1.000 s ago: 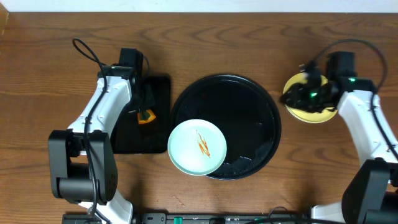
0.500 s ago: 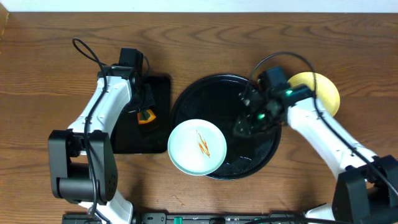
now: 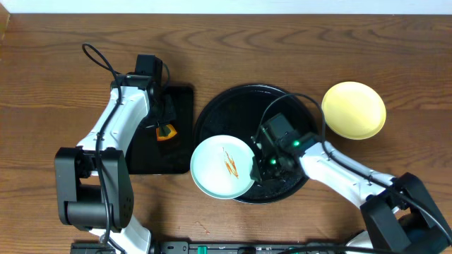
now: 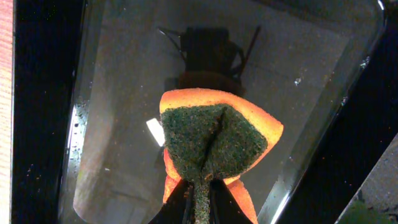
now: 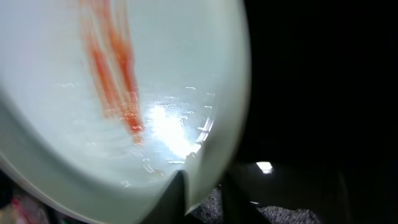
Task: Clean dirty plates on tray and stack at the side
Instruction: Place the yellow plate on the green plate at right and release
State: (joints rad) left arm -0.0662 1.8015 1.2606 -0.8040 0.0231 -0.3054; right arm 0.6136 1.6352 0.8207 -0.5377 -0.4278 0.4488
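Observation:
A pale mint-white plate (image 3: 222, 167) with orange-red sauce streaks lies on the front left rim of the round black tray (image 3: 254, 106), overhanging it. My right gripper (image 3: 263, 166) is at the plate's right edge. In the right wrist view the plate (image 5: 93, 93) has its rim pinched between the fingers (image 5: 202, 193). A pale yellow plate (image 3: 354, 110) lies on the bare wood at the right. No second mint plate shows. My left gripper (image 3: 164, 127) is shut on an orange and green sponge (image 4: 214, 137).
The sponge hangs over a smaller rectangular black tray (image 3: 141, 152) left of the round tray, its wet floor filling the left wrist view (image 4: 124, 93). A black cable loops behind the left arm. Brown wood table lies all around.
My right arm has swung left from the yellow plate, across the round tray, to the mint plate's right edge and closed on its rim. The left arm and sponge have not moved.

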